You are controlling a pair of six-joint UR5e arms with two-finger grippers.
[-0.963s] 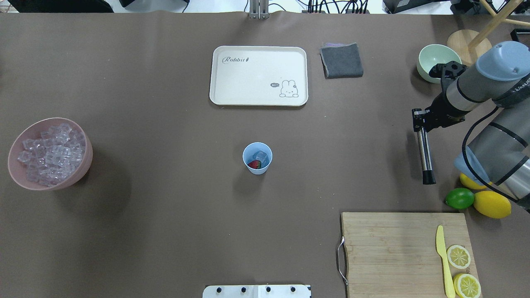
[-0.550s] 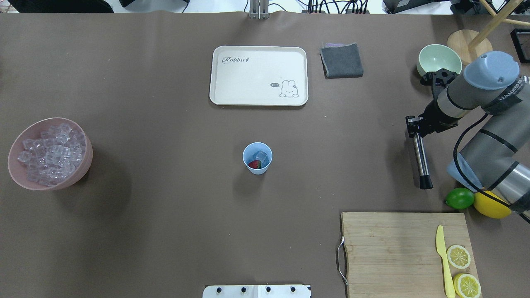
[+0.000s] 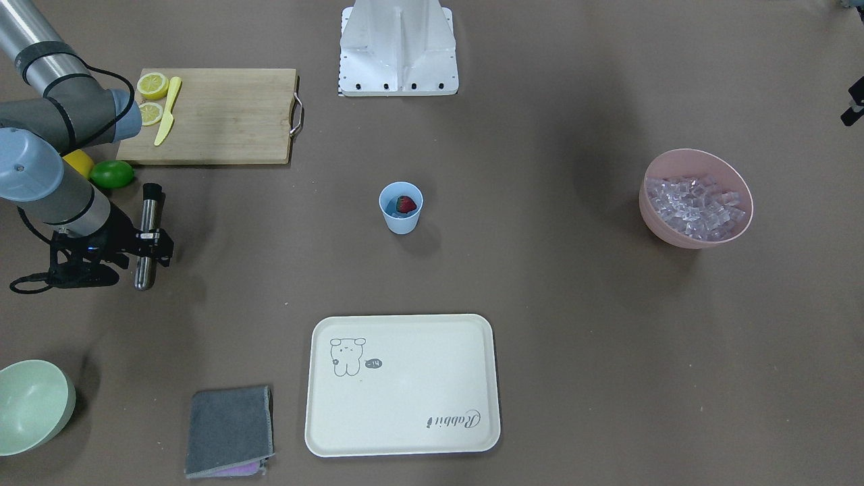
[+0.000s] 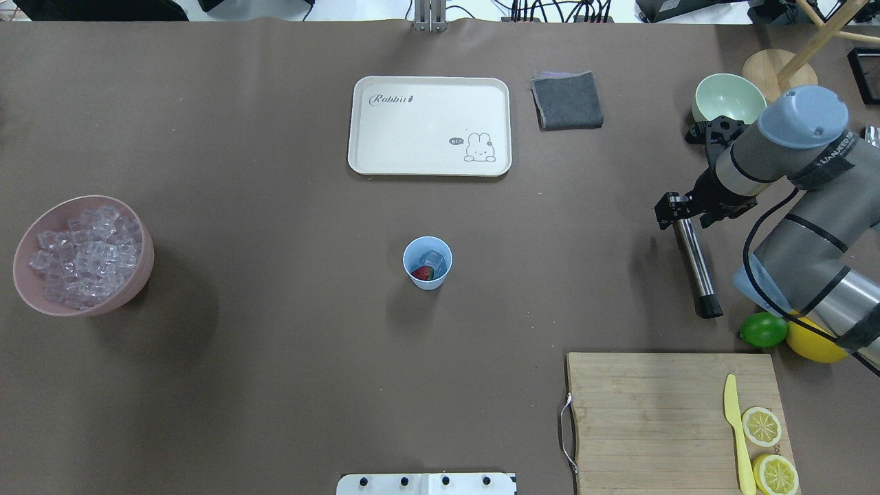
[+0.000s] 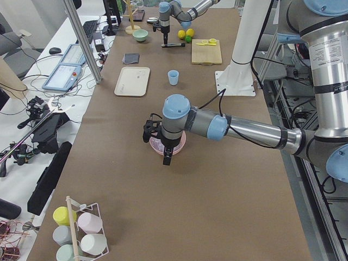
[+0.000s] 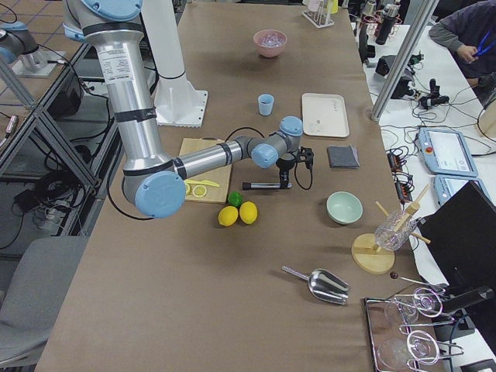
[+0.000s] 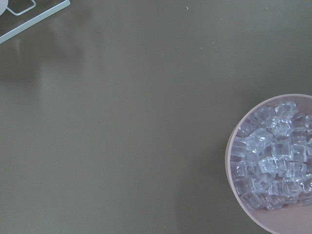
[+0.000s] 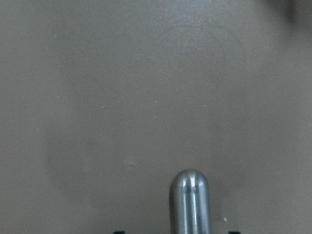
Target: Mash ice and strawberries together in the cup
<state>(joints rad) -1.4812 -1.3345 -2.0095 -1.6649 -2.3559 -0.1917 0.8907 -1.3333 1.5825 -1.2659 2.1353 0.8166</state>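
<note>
The light-blue cup [image 4: 427, 262] stands upright mid-table, also in the front-facing view [image 3: 401, 208]. Inside it lie a red strawberry [image 4: 422, 273] and a clear ice cube [image 4: 433, 258]. More ice [image 4: 86, 253] fills a pink bowl [image 4: 141, 275] at the far left. My right gripper [image 4: 677, 210] is opening around one end of a steel muddler [image 4: 693, 265] with a black tip, lying about level, far right of the cup. My left gripper [image 5: 167, 157] shows only in the exterior left view, near the pink bowl; it is open.
A cream tray [image 4: 430, 124] and a grey cloth [image 4: 567, 100] lie behind the cup. A pale green bowl [image 4: 729, 100] stands behind the right gripper. A lime [image 4: 763, 330], a lemon [image 4: 815, 342] and a chopping board [image 4: 660, 412] with a yellow knife [image 4: 735, 433] sit front right.
My right gripper has moved a little left, toward the table's middle, and is letting go of the muddler, which has swung slightly askew. The cup and bowl have not moved.
</note>
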